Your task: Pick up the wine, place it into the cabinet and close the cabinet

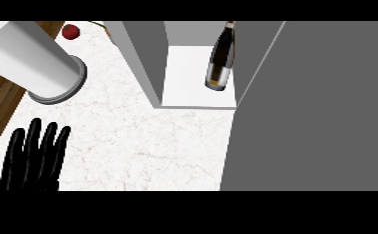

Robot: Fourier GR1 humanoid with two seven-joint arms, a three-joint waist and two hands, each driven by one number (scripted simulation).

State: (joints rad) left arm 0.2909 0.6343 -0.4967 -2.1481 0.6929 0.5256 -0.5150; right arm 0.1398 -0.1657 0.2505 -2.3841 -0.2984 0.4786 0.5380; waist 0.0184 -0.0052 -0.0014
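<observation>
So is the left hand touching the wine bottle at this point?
Apart. The head view shows the left hand open at the lower left, with bare counter between it and the wine bottle inside the cabinet.

Kitchen: marble counter (140, 148), grey cabinet (148, 53) holding wine bottle (220, 58).

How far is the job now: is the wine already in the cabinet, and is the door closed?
Done: the wine bottle stands on the cabinet shelf. In hand: nothing; the left hand rests open at the lower left and the right hand is out of view. Left: the cabinet door is open.
</observation>
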